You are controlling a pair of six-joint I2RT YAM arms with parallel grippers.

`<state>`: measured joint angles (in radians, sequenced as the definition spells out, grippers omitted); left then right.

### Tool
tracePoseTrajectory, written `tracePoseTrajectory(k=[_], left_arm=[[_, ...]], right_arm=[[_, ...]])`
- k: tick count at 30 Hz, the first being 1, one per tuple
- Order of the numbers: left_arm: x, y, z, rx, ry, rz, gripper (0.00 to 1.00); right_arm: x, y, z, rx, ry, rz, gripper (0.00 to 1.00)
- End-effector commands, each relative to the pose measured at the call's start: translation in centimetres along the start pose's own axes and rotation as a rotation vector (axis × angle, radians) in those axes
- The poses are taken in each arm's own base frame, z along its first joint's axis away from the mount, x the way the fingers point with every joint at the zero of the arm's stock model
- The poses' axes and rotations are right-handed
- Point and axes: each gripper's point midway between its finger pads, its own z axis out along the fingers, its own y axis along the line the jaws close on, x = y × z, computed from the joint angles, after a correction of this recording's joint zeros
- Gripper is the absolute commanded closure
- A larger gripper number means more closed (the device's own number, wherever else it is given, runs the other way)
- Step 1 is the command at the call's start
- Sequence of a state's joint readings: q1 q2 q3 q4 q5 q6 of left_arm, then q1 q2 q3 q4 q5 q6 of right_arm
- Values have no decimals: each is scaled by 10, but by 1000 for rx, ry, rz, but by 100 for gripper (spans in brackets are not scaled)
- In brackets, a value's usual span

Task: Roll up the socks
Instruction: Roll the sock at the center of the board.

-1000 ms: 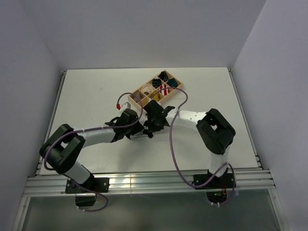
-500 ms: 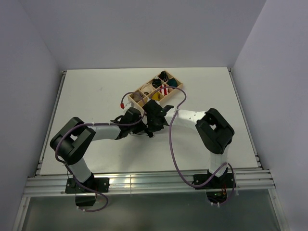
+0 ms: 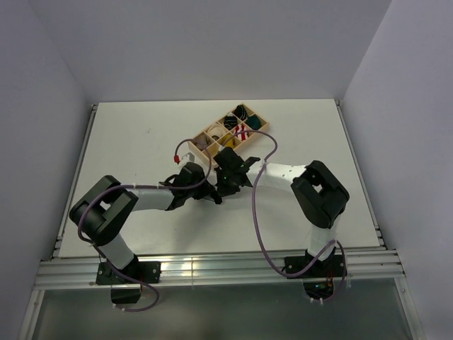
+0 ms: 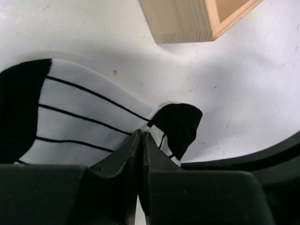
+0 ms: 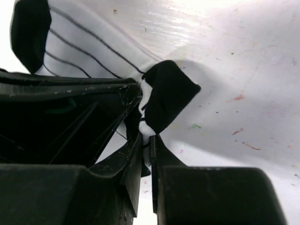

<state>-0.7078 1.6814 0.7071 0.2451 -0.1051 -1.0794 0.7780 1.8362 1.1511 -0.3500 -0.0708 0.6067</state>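
The white sock with thin black stripes [image 4: 79, 117] lies flat on the white table, its black toe at the left and its black heel [image 4: 180, 124] at the right. My left gripper [image 4: 141, 136] is shut, its tips pinching the sock's edge beside the heel. My right gripper [image 5: 149, 138] is shut on a fold of the same sock [image 5: 161, 101] at the heel, lifting it a little. In the top view both grippers [image 3: 212, 191] meet over the sock and hide it. The mustard-yellow sock is in the wooden tray.
A wooden compartment tray [image 3: 212, 132] holding rolled bundles stands just behind the grippers; its corner [image 4: 183, 21] shows in the left wrist view. White walls enclose the table on three sides. The right arm's cable [image 3: 256, 212] loops over the table.
The left arm's elbow has swung in a little and its gripper has barely moved. Both grippers stay over the striped sock.
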Motion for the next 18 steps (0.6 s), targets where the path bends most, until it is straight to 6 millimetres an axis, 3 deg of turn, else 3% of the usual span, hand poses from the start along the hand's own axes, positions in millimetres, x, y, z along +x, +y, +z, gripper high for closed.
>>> tracePoseTrajectory(k=[1, 5, 10, 14, 18], left_arm=[[18, 24, -9, -50, 55, 4, 87], [20, 32, -13, -60, 51, 24, 87], [2, 30, -20, -50, -37, 77, 87], [-20, 18, -42, 15, -148, 130, 74], [-29, 15, -63, 50, -220, 204, 61]], right_arm=[[-17, 22, -16, -134, -48, 64, 86], [-16, 25, -15, -187, -18, 131, 99], [-16, 23, -12, -183, -6, 197, 100], [-8, 25, -2, -195, 45, 263, 100], [-1, 28, 3, -221, 70, 329, 100]])
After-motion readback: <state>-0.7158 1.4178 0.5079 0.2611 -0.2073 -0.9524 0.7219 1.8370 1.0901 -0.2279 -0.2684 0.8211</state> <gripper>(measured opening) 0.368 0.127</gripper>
